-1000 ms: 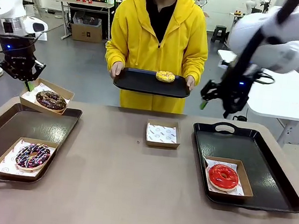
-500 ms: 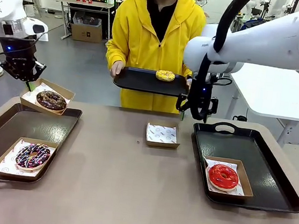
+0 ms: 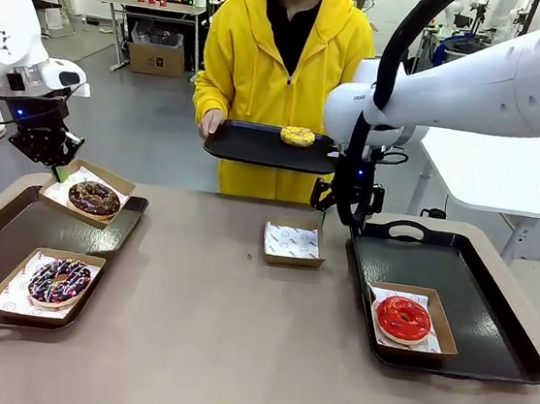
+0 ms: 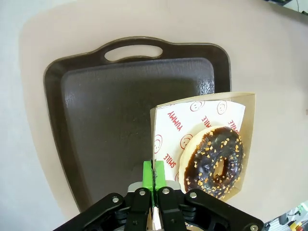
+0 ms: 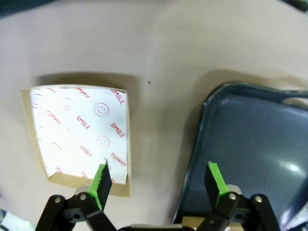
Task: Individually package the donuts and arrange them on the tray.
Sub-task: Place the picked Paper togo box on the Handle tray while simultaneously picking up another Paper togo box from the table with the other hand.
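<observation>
Tabletop (image 3: 216,332) — left gripper (image 4: 153,168) tight on box (image 4: 178,120) rim, right gripper (image 5: 158,169) agape

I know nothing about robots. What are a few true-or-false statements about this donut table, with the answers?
1. The left gripper is clamped on the edge of a box holding the dark chocolate donut. True.
2. The right gripper carries the red donut. False: it is open and empty, and that donut lies boxed on the right tray.
3. The yellow donut lies on a black tray held by the person. True.
4. The middle box contains a donut. False: it holds only printed paper lining.
5. The sprinkled chocolate donut sits boxed on the left tray. True.
</observation>
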Controlling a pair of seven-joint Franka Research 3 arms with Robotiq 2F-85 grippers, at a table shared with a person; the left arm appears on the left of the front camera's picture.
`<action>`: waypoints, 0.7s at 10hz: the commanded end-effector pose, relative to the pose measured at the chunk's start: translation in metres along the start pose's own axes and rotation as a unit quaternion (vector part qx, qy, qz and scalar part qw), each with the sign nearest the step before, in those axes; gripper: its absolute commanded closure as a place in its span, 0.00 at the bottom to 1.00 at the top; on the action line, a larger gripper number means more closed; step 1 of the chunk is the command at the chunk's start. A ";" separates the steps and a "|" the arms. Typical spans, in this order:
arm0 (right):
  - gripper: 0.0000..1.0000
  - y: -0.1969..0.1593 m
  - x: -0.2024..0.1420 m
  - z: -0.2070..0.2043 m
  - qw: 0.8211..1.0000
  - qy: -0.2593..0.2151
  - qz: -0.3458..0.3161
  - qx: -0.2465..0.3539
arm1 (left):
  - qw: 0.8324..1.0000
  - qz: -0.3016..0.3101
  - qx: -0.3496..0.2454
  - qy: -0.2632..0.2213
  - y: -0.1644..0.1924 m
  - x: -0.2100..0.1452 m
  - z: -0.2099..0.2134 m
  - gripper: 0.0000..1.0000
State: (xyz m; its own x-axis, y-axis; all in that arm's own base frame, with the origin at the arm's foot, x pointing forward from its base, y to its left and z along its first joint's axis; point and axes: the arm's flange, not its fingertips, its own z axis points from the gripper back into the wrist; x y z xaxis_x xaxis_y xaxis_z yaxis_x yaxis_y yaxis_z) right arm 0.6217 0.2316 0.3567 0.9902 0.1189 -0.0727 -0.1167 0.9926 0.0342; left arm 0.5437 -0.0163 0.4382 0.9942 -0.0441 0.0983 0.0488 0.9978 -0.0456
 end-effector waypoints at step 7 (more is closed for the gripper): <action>0.00 0.020 -0.018 -0.025 0.998 -0.042 0.041 0.011 | 1.000 0.001 0.000 0.008 0.003 0.004 -0.017 0.99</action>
State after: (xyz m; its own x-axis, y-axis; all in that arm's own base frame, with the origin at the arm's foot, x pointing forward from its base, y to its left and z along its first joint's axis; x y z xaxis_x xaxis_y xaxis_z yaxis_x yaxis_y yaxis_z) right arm 0.5965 0.2500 0.3377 0.9800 0.1965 0.0313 -0.1981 0.9784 0.0593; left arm 0.5504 -0.0146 0.4186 0.9960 -0.0437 0.0782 0.0474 0.9978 -0.0457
